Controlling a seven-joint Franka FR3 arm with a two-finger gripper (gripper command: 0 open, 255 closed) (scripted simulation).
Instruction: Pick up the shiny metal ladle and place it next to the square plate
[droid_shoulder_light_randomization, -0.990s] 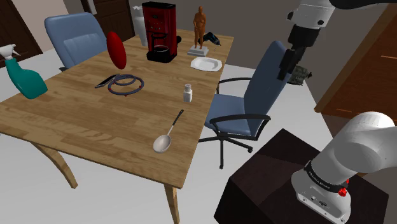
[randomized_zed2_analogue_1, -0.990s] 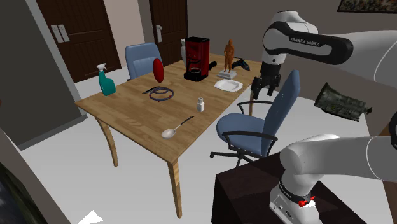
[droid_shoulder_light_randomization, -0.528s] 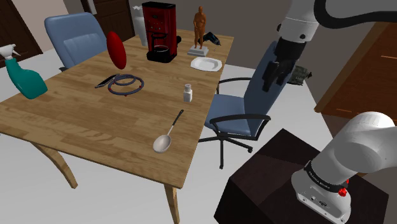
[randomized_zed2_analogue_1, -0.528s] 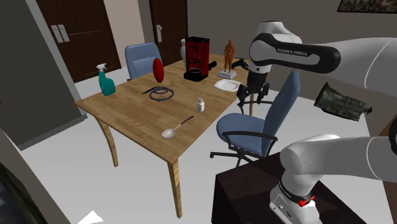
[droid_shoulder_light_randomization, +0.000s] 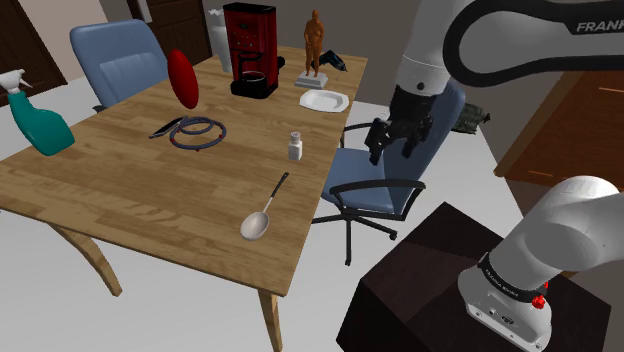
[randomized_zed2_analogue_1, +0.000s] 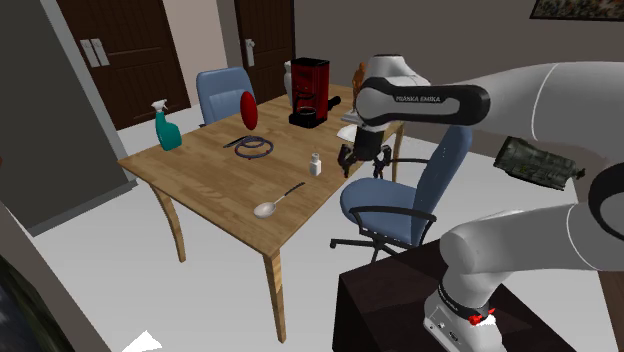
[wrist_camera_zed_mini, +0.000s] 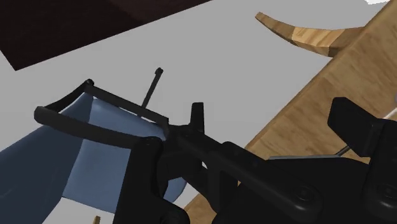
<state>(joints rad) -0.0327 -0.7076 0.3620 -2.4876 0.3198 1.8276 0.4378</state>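
My fingers (droid_shoulder_light_randomization: 380, 138) (wrist_camera_zed_mini: 359, 130) are released and stand apart with nothing between them. They hang in the air off the counter's (droid_shoulder_light_randomization: 120, 190) (randomized_zed2_analogue_1: 210, 175) edge, on the shoulder view's right, above the seat of a blue office chair (droid_shoulder_light_randomization: 375, 180) (randomized_zed2_analogue_1: 390, 200) that stands there. In the wrist view that chair's blue seat and black armrest (wrist_camera_zed_mini: 95, 130) lie beyond my fingers, with the counter's wooden edge beside them. The ladle (droid_shoulder_light_randomization: 268, 205) (randomized_zed2_analogue_1: 283, 197), grey and shiny, lies flat on the counter close to its near edge. Its bowl is toward the near side and its thin handle points away toward a small white shaker (droid_shoulder_light_randomization: 295, 147) (randomized_zed2_analogue_1: 315, 164) standing upright just beyond it. It is well apart from my fingers and untouched. The square plate (droid_shoulder_light_randomization: 323, 101), white, sits at the far end of the counter on the shoulder view's right. A brown figurine (droid_shoulder_light_randomization: 314, 45) stands just behind it and a red coffee machine (droid_shoulder_light_randomization: 250, 50) is to the left of that. The shaker stands between the ladle and the plate.
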